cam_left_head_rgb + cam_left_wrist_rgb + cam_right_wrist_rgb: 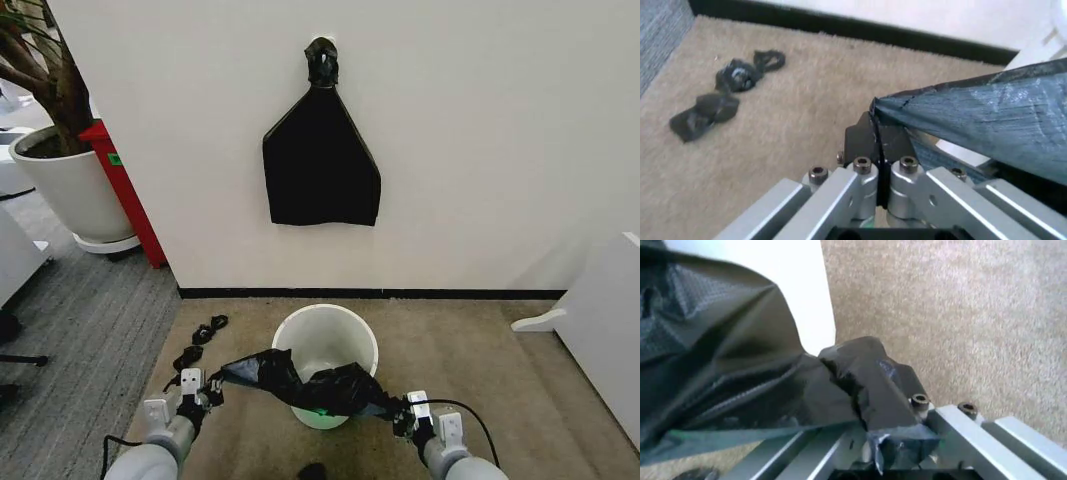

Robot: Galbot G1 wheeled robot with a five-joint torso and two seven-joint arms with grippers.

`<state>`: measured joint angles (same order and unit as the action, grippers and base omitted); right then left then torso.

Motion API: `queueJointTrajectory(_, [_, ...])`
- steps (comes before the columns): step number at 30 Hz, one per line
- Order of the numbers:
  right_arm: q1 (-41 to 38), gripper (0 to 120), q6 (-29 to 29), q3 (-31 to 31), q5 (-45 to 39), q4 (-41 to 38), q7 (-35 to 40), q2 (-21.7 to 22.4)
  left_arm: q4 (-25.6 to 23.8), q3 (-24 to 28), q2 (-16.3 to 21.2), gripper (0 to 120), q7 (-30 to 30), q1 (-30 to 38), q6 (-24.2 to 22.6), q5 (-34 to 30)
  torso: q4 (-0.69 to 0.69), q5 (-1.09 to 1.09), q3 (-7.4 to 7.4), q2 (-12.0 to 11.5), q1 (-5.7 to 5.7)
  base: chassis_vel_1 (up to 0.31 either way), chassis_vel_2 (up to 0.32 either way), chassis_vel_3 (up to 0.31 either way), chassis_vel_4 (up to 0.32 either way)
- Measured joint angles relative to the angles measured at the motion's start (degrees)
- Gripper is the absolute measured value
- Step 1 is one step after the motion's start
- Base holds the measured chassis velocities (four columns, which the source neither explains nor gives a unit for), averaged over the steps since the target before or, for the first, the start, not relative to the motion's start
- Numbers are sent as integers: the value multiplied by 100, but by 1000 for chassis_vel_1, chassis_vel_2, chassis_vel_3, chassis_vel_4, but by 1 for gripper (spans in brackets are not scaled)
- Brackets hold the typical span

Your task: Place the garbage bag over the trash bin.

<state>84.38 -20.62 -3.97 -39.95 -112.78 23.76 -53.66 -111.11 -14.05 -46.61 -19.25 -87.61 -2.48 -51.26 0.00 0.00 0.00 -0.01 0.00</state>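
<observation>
Two hands clamped on opposite edges of the garbage bag (300, 383): left hand (208, 385), right hand (403, 412). Stretched across the near rim of the trash bin (325, 340) on the carpet. Probably light, limp, slippery; best gripped at the mouth's hem.

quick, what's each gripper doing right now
Left gripper: shut on one end of the garbage bag.
Right gripper: shut on the bag's other end, by the trash bin.
</observation>
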Motion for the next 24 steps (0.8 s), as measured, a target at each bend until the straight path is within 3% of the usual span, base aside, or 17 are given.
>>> queueJointTrajectory(5, [-62, 0, 13, -58, 34, 4, -9, 12, 85, 2, -50, 0, 85, 53, 242, 83, 0, 0, 0, 0, 0, 0, 0, 0, 0])
queueJointTrajectory(24, [734, 0, 115, -462, 375, -443, -145, 256, -411, -352, -209, 0, 42, -509, 455, 475, 0, 1, 0, 0, 0, 0, 0, 0, 0])
